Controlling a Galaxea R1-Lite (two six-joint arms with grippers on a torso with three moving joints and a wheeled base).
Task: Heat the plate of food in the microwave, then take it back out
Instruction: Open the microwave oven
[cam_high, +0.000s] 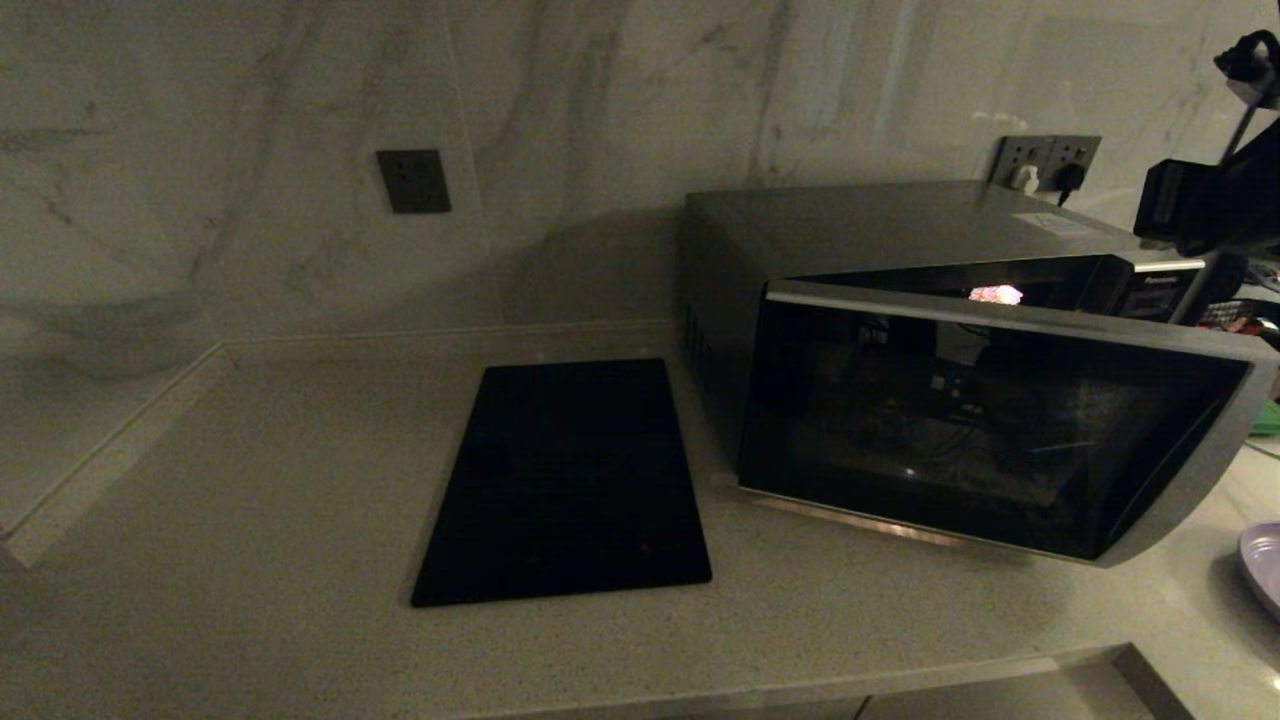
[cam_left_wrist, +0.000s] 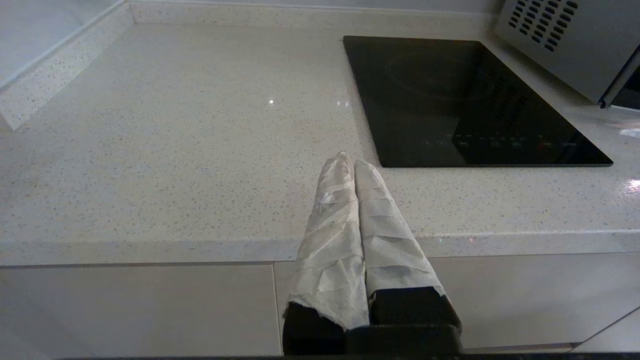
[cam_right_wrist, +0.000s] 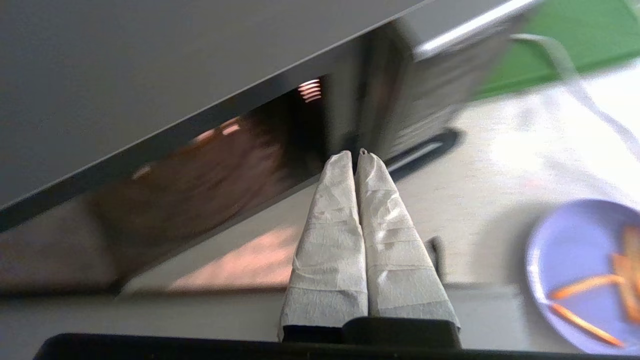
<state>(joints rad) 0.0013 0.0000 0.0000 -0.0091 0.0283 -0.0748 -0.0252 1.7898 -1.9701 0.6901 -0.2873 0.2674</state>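
Note:
The silver-grey microwave (cam_high: 880, 225) stands at the back right of the counter. Its dark glass door (cam_high: 990, 430) is swung partly outward, and a light glows inside (cam_high: 995, 294). The pale purple plate of food (cam_right_wrist: 585, 270) lies on the counter to the right of the microwave, with thin orange sticks on it; in the head view only its rim (cam_high: 1264, 565) shows. My right gripper (cam_right_wrist: 353, 157) is shut and empty, its tips by the gap between door (cam_right_wrist: 190, 175) and oven body. The right arm (cam_high: 1200, 210) hangs at the upper right. My left gripper (cam_left_wrist: 349, 162) is shut and empty, parked over the counter's front edge.
A flat black cooktop (cam_high: 565, 480) is set in the counter left of the microwave, also seen in the left wrist view (cam_left_wrist: 465, 100). A green board (cam_right_wrist: 565, 40) lies behind the plate. Wall sockets (cam_high: 1045, 160) with plugs sit behind the microwave. A raised ledge (cam_high: 110, 450) borders the counter's left.

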